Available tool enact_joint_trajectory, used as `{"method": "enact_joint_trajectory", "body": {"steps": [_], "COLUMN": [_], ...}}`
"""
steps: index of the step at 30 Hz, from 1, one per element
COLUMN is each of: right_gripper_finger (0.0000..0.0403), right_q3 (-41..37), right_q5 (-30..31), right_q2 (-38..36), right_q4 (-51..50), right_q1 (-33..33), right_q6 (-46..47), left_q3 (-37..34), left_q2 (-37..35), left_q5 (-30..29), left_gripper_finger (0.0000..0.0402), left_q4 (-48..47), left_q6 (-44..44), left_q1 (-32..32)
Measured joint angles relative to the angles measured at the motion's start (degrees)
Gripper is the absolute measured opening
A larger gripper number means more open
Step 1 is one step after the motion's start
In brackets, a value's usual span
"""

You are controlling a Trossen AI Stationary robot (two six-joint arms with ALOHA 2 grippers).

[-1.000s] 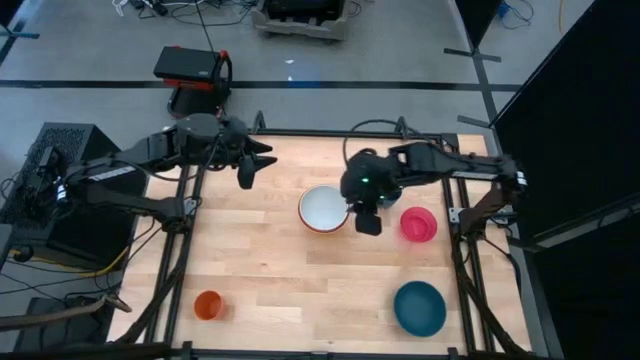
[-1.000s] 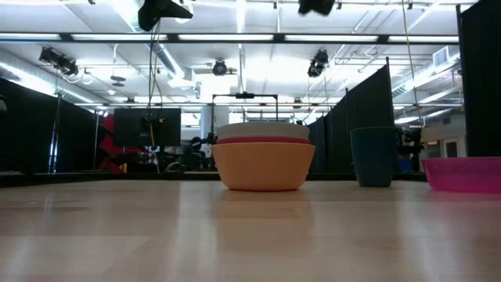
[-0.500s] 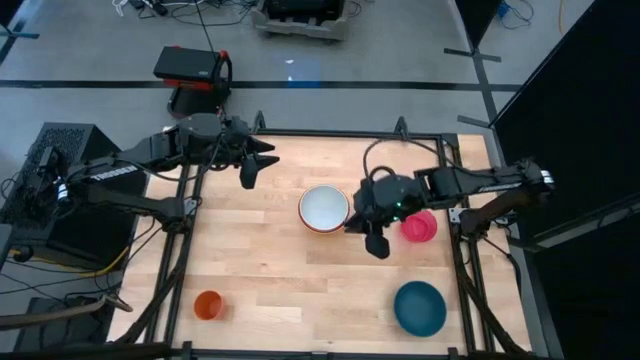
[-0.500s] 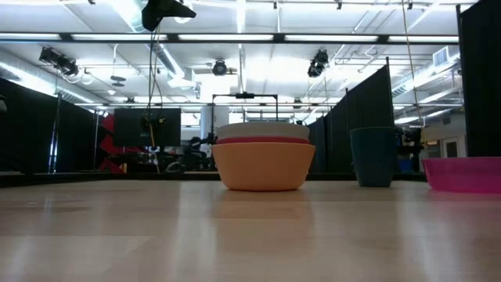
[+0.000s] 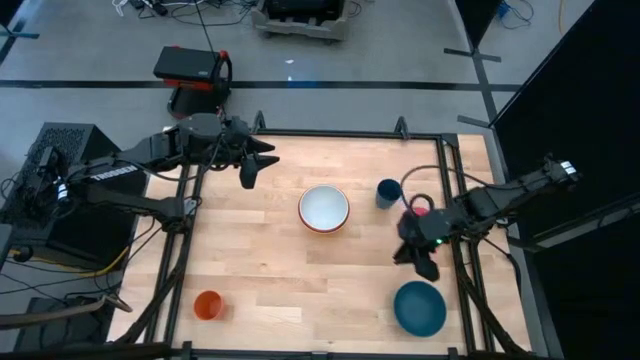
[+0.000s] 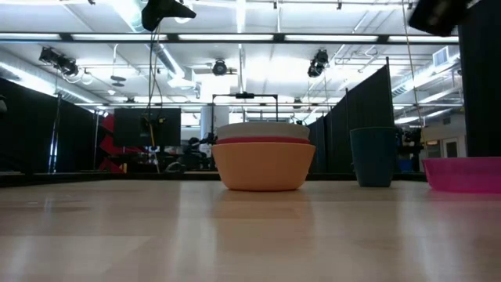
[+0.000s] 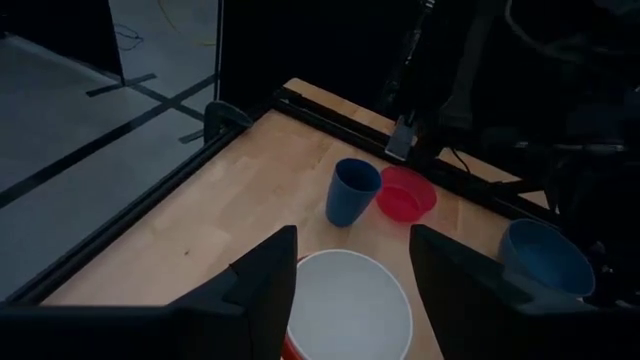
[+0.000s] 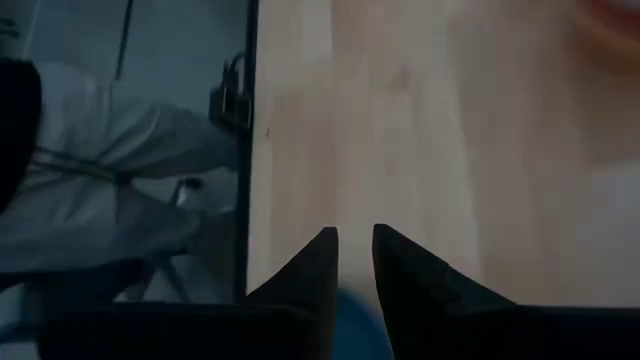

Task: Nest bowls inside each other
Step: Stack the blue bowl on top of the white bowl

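A white bowl [image 5: 324,207] sits nested in a red-orange bowl, which sits in a yellow-orange bowl [image 6: 262,166], at the table's middle. The magenta bowl [image 6: 466,174] stands at the right, mostly hidden under my right arm in the high view. The teal bowl [image 5: 419,307] stands near the front right. My right gripper [image 5: 427,266] hangs between the magenta and teal bowls, its fingertips [image 8: 325,245] almost together with nothing between them. My left gripper [image 5: 246,176] waits open, high over the far left.
A dark-blue cup [image 5: 388,193] stands upright just behind the magenta bowl. A small orange cup [image 5: 208,305] stands near the front left corner. Black frame rails [image 5: 460,250] run along the table's edges. Bare wood lies between the stack and the front edge.
My right gripper has swung from over the bowl stack toward the table's right and near edges, sinking and turning as it went, and now hangs just behind the teal bowl. The dark-blue cup, covered by the arm before, now shows. The bowls have kept still.
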Motion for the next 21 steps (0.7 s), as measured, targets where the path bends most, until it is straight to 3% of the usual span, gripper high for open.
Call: {"method": "enact_joint_trajectory", "body": {"steps": [10, 21], "right_gripper_finger": [0.0065, 0.0183], "right_q3": [-9.1, -13.8], "right_q5": [0.1, -1.2], "right_q2": [-2.8, 0.3], "right_q4": [-0.1, -0.1], "right_q1": [8.9, 10.0], "right_q6": [6.8, 8.4], "left_q3": [0.0, 0.0], "left_q2": [0.0, 0.0], "left_q5": [0.0, 0.0], "left_gripper_finger": [0.0181, 0.0176], "left_q4": [0.0, 0.0], "left_q6": [-0.8, -1.8], "left_q1": [0.0, 0.0]}}
